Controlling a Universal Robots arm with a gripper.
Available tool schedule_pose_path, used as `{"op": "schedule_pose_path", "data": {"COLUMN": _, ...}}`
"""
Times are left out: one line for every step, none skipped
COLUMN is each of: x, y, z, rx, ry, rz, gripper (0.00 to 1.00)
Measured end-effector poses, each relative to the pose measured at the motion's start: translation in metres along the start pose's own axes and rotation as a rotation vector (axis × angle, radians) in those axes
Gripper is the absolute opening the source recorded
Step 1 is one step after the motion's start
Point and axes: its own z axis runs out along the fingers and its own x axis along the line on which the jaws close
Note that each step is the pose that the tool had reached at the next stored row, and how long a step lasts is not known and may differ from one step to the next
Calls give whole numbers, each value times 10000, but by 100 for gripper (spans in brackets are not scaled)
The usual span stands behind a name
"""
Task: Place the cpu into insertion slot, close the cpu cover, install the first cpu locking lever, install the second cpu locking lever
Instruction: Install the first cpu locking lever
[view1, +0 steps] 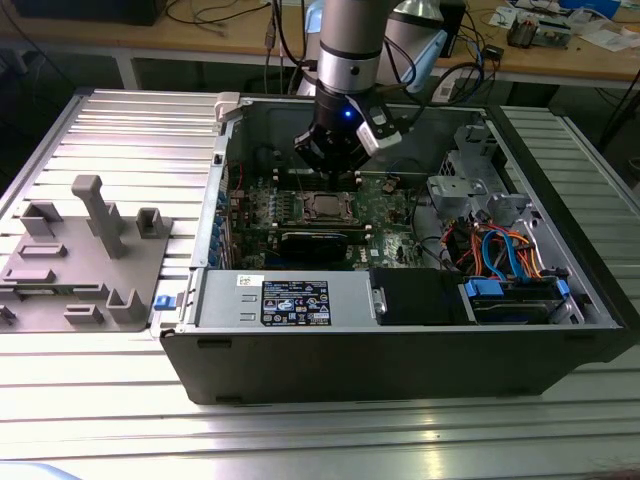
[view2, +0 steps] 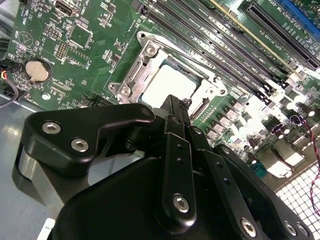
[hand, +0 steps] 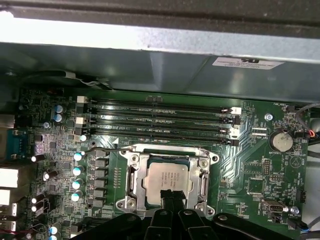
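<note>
Cpu (hand: 167, 179) seated under cpu cover (hand: 135, 180); pincer (hand: 172, 197) hides near edge.

I am not making out any wording I can read. In the exterior view I am seeing a dark blue printed sticker (view1: 295, 302) and a small white label (view1: 250, 281) sitting on the grey metal box (view1: 225, 300). In the first wrist view I am looking at a white tag (hand: 247, 62) on the case wall (hand: 165, 70), faint print on the cpu (hand: 167, 180), and tiny white lettering across the circuit board (hand: 260, 170).
</note>
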Motion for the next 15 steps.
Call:
{"op": "schedule_pose_path", "data": {"x": 1, "y": 0, "z": 0, "rx": 0, "ry": 0, "rz": 0, "gripper": 11}}
{"op": "schedule_pose_path", "data": {"x": 4, "y": 0, "z": 0, "rx": 0, "ry": 0, "rz": 0, "gripper": 11}}
{"op": "schedule_pose_path", "data": {"x": 6, "y": 0, "z": 0, "rx": 0, "ry": 0, "rz": 0, "gripper": 11}}
{"op": "schedule_pose_path", "data": {"x": 8, "y": 1, "z": 0, "rx": 0, "ry": -1, "rz": 0, "gripper": 11}}
{"op": "schedule_pose_path", "data": {"x": 10, "y": 1, "z": 0, "rx": -1, "ry": 0, "rz": 0, "gripper": 11}}
{"op": "schedule_pose_path", "data": {"x": 13, "y": 1, "z": 0, "rx": 0, "ry": 0, "rz": 1, "gripper": 11}}
{"op": "schedule_pose_path", "data": {"x": 15, "y": 1, "z": 0, "rx": 0, "ry": 0, "rz": 0, "gripper": 11}}
{"op": "schedule_pose_path", "data": {"x": 16, "y": 1, "z": 0, "rx": 0, "ry": 0, "rz": -1, "gripper": 11}}
{"op": "schedule_pose_path", "data": {"x": 18, "y": 1, "z": 0, "rx": 0, "ry": 0, "rz": 0, "gripper": 11}}
{"op": "schedule_pose_path", "data": {"x": 21, "y": 2, "z": 0, "rx": 0, "ry": 0, "rz": -1, "gripper": 11}}
{"op": "schedule_pose_path", "data": {"x": 40, "y": 3, "z": 0, "rx": 0, "ry": 0, "rz": 1, "gripper": 11}}
{"op": "schedule_pose_path", "data": {"x": 54, "y": 4, "z": 1, "rx": 0, "ry": 0, "rz": 0, "gripper": 11}}
{"op": "schedule_pose_path", "data": {"x": 63, "y": 4, "z": 1, "rx": 0, "ry": 0, "rz": 0, "gripper": 11}}
{"op": "schedule_pose_path", "data": {"x": 65, "y": 4, "z": 1, "rx": 0, "ry": 0, "rz": 0, "gripper": 11}}
{"op": "schedule_pose_path", "data": {"x": 66, "y": 4, "z": 1, "rx": 0, "ry": 0, "rz": -1, "gripper": 11}}
